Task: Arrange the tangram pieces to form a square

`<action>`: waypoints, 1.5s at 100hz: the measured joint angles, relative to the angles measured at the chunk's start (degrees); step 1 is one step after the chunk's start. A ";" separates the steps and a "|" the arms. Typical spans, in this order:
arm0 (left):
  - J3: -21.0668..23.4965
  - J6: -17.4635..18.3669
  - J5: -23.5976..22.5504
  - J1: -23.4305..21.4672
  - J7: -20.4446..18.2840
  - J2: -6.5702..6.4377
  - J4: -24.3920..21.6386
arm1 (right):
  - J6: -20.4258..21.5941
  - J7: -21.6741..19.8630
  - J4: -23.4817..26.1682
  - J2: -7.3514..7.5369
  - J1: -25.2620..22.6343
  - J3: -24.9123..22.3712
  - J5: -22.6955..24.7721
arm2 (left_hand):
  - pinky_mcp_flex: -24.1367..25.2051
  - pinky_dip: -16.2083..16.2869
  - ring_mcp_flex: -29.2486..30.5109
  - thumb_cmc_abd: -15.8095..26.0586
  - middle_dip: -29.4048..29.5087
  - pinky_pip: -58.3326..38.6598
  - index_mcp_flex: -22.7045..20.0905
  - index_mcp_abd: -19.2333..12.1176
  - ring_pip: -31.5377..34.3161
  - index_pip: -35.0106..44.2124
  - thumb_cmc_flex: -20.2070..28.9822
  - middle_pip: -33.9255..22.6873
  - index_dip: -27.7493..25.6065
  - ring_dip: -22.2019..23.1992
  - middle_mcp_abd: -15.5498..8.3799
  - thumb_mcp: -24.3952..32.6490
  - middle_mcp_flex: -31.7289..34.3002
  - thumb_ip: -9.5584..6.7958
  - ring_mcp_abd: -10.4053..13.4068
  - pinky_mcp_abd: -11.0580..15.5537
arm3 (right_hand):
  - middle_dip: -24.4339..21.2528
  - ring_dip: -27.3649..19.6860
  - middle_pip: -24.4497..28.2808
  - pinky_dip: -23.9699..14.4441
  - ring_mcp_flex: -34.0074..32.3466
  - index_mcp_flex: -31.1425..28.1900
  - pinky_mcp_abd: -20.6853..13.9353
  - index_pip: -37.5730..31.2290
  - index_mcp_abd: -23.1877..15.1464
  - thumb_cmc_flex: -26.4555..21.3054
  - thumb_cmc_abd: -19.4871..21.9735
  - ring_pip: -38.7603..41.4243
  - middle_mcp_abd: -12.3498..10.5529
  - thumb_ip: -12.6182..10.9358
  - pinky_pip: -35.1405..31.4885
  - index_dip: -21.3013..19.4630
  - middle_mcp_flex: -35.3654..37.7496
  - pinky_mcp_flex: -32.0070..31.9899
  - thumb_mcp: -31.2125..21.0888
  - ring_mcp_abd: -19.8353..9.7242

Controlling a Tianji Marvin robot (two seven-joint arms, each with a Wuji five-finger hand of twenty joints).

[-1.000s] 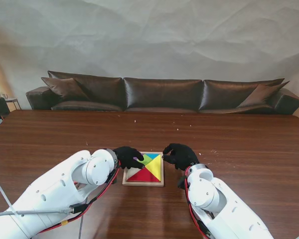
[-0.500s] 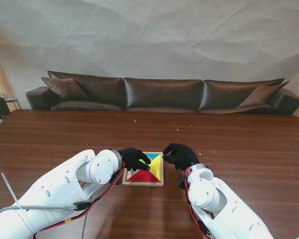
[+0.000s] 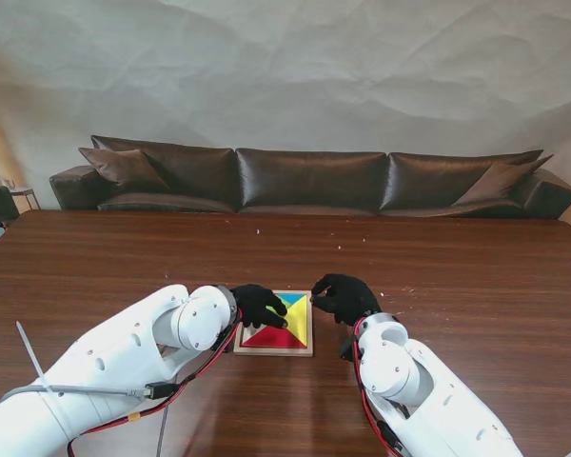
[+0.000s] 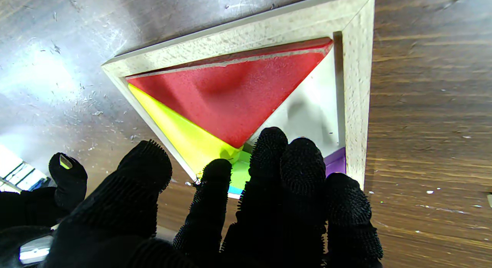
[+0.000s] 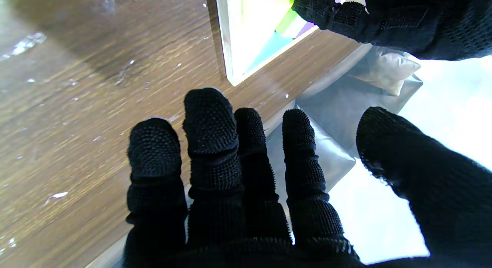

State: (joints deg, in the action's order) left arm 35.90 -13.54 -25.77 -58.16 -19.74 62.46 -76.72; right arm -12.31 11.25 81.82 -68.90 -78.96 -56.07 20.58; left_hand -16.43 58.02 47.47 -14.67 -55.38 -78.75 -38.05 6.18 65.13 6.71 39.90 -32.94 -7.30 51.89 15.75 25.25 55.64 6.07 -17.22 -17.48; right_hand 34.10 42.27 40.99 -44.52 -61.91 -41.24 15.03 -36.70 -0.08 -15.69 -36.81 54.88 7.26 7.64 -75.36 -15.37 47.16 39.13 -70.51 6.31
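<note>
Left hand [image 3: 260, 304] fingers pressed together, flat on pieces at wooden tray's [image 3: 272, 349] left side; red triangle [image 3: 276, 336] along near edge. Right hand [image 3: 344, 297] spread, empty, beside tray's right edge.

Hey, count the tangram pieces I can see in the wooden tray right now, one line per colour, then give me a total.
Red piece: 1
Yellow piece: 1
Green piece: 1
Blue piece: 1
Purple piece: 1
Total: 5 visible in the wooden tray; the left hand may hide more.
</note>
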 measured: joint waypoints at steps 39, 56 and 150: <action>-0.10 -1.24 0.01 -0.24 -0.95 -0.05 -0.96 | 0.02 -0.15 -0.01 0.01 0.00 -0.05 -0.08 | 0.00 0.01 0.00 0.00 0.00 0.00 0.05 2.79 0.00 -1.35 0.00 -0.01 0.85 0.00 -0.02 -0.02 0.00 0.00 0.00 0.00 | 0.00 0.00 0.00 0.00 0.00 0.00 0.00 0.00 0.00 0.00 0.00 0.02 0.01 0.00 0.00 0.00 0.00 0.00 0.00 0.01; 0.13 -1.36 -0.06 -0.63 -1.49 -0.25 -1.47 | 0.05 -0.25 -0.02 0.01 0.01 -0.05 -0.12 | 0.00 0.01 0.00 0.00 -0.01 0.00 0.31 3.58 0.00 -1.70 0.00 -0.01 1.68 0.00 -0.04 -0.02 0.00 0.00 0.00 0.00 | 0.00 0.00 0.00 0.00 0.00 0.00 0.00 0.00 0.00 0.00 0.00 0.03 0.01 0.00 0.00 0.00 0.00 0.00 0.00 0.01; 0.56 -1.17 -0.11 -0.76 -0.34 -0.20 -0.59 | 0.05 -0.40 -0.02 0.02 -0.01 -0.11 -0.28 | 0.00 0.01 0.00 0.00 -0.01 0.00 0.84 -1.52 0.00 -0.98 0.00 -0.01 1.11 0.01 -0.07 -0.12 0.00 0.00 0.00 0.00 | 0.00 0.00 0.00 0.00 0.01 0.00 0.00 0.00 0.01 0.00 0.00 0.12 0.03 -0.01 0.00 0.00 0.00 0.00 0.00 0.03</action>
State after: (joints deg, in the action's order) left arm 36.45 -14.71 -25.88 -58.92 -20.08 62.26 -77.31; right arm -12.26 10.84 81.79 -68.88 -78.97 -56.18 20.30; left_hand -16.43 58.03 47.47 -14.67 -55.39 -78.75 -37.21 4.66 65.13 5.73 39.90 -32.95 -6.19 51.90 15.68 25.13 55.64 6.07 -17.22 -17.48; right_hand 34.10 42.27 40.99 -44.52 -61.91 -41.24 15.03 -36.70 -0.07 -15.69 -36.81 55.00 7.29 7.64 -75.36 -15.37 47.16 39.13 -70.51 6.34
